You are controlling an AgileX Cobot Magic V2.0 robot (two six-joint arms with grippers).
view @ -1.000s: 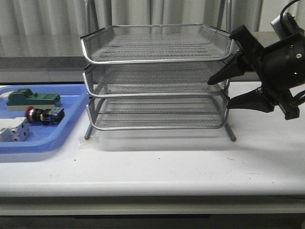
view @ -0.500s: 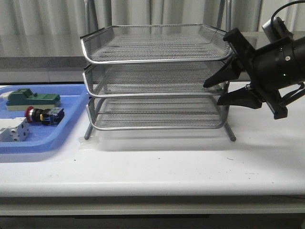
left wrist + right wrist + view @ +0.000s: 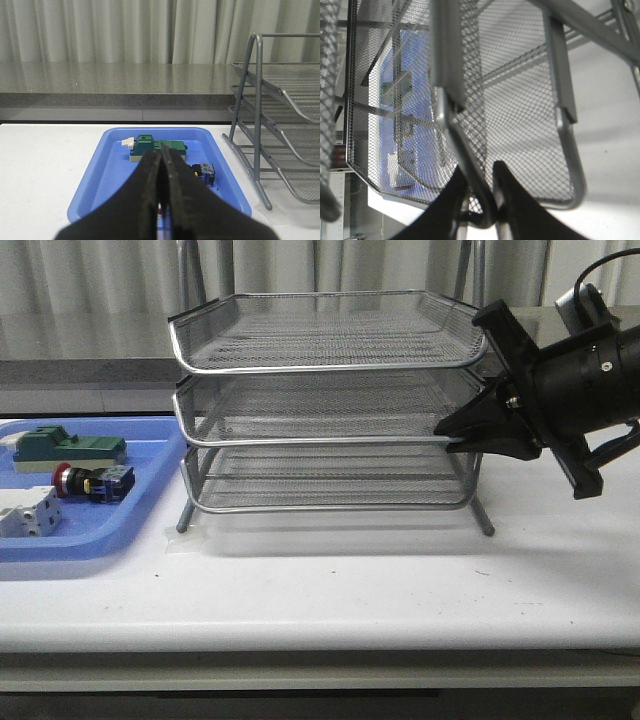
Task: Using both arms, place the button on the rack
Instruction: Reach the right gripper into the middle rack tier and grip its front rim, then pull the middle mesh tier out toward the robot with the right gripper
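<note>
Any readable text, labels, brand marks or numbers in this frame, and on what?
None can be read. The button, green block and white terminal block in the blue tray are too small to show any marking. The rack and right gripper show no lettering.

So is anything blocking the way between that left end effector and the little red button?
Nothing visible does. In the wrist view the shut left end effector points over the blue tray, where the button lies uncovered beside the green block.
</note>
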